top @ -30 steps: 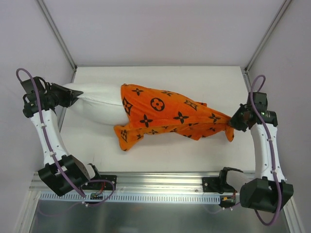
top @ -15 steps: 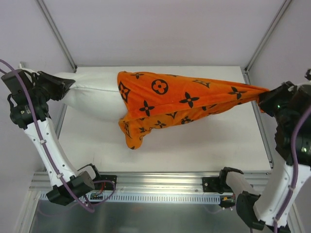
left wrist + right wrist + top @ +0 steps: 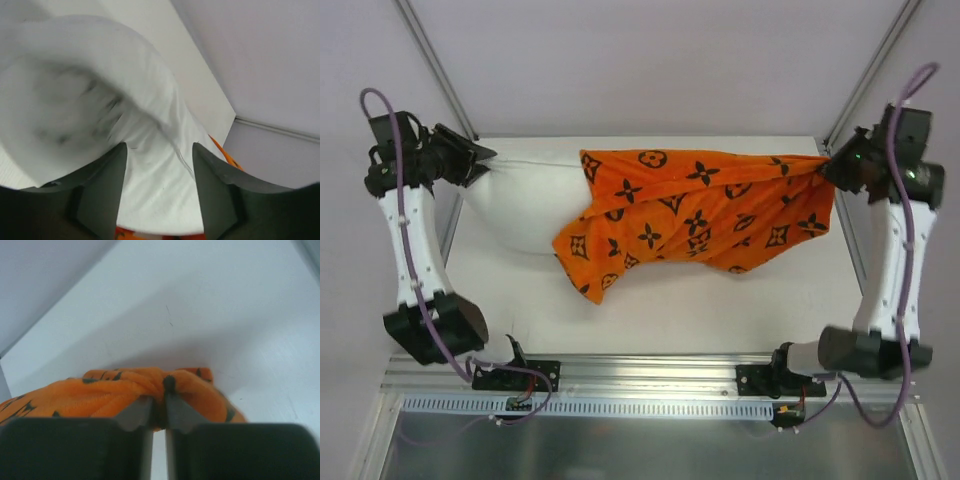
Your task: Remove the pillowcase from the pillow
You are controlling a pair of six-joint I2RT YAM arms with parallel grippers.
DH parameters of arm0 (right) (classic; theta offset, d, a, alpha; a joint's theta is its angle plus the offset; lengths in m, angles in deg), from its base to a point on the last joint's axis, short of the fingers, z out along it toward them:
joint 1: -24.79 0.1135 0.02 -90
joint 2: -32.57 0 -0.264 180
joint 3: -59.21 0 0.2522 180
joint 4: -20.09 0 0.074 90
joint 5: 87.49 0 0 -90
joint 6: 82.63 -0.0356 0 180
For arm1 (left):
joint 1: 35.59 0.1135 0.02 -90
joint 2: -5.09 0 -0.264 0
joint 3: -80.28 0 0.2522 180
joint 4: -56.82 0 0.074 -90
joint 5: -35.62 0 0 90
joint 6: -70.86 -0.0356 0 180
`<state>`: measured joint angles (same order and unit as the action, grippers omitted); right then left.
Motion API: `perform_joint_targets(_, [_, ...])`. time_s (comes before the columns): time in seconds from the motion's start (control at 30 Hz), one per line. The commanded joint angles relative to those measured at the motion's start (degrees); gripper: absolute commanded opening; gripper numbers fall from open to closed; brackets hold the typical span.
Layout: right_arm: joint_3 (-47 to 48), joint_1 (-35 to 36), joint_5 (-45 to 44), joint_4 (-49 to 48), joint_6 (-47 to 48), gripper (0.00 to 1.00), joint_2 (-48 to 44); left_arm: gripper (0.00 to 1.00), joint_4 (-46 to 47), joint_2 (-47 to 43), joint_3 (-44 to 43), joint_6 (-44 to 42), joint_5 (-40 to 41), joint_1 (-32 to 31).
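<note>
The orange pillowcase (image 3: 700, 210) with black motifs hangs stretched across the back of the table, its left part still over the white pillow (image 3: 520, 205). My right gripper (image 3: 832, 167) is raised at the back right, its jaws nearly together and pinching a bunched end of the pillowcase (image 3: 100, 392); the right wrist view shows this grip (image 3: 159, 400). My left gripper (image 3: 480, 160) is raised at the back left by the pillow's end. In the left wrist view its jaws (image 3: 159, 147) stand wide apart with loose, blurred white pillow (image 3: 75, 100) cloth between them.
The white table (image 3: 720, 310) is boxed in by pale walls on three sides, with slanted metal posts (image 3: 440, 75) at the back corners. A metal rail (image 3: 650, 375) with the arm bases runs along the near edge.
Both arms rose and swung toward the back. The right gripper carried the pillowcase's end to the back right corner, and the cloth spread out. The left gripper's jaws opened off the pillow's end.
</note>
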<state>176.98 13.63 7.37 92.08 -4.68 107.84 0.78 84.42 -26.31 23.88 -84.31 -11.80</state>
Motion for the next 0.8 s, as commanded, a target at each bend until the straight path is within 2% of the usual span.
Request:
perform_joint_targets(0.0, [2.76,0.43,-0.3,-3.77,-1.22,0.25,15.12,0.59,4.33,10.21,-2.95,-2.94,9.46,-2.95])
perform_joint_targets(0.03, [5.39,1.22,-0.29,-2.35,-0.87,0.39,16.83,0.68,3.44,13.1,-3.92,-3.82,8.93,-3.4])
perform_joint_targets(0.07, [5.5,1.66,-0.81,-1.21,-0.43,0.65,17.45,0.98,2.83,13.83,-5.32,-4.35,8.49,-3.75])
perform_joint_targets(0.13, [3.06,2.28,-2.92,-2.59,0.8,0.83,14.93,0.99,2.12,13.14,-5.51,-5.84,9.8,-4.45])
perform_joint_targets(0.17, [-1.39,2.37,-3.28,-5.74,0.89,0.94,13.26,0.99,2.12,12.52,-4.99,-6.2,11.81,-4.54])
perform_joint_targets(0.2, [-3.26,2.37,-3.89,-6.81,1.15,0.97,11.59,0.99,2.12,11.82,-4.72,-6.55,12.61,-4.54])
perform_joint_targets(0.37, [-13.0,3.16,-1.97,-9.27,3.35,1.0,4.46,0.99,1.85,6.81,-2.35,-9.45,14.72,-5.16])
perform_joint_targets(0.4, [-15.04,4.9,-1.44,-9.98,4.4,0.97,2.63,0.99,1.85,5.24,-0.61,-10.58,15.16,-6.03])
perform_joint_targets(0.5, [-23.22,10.51,-1.78,-13.05,6.94,0.96,1.12,0.99,2.03,2.33,3.7,-12.26,17.45,-8.75])
perform_joint_targets(0.6, [-26.31,16.06,-2.4,-13.94,8.88,0.96,3.13,0.99,2.03,1.97,7.13,-14.28,17.71,-11.21])
perform_joint_targets(0.77, [-25.26,20.91,-2.58,-13.59,14.07,0.96,9.62,0.99,2.03,1.53,12.5,-14.46,17.72,-13.07])
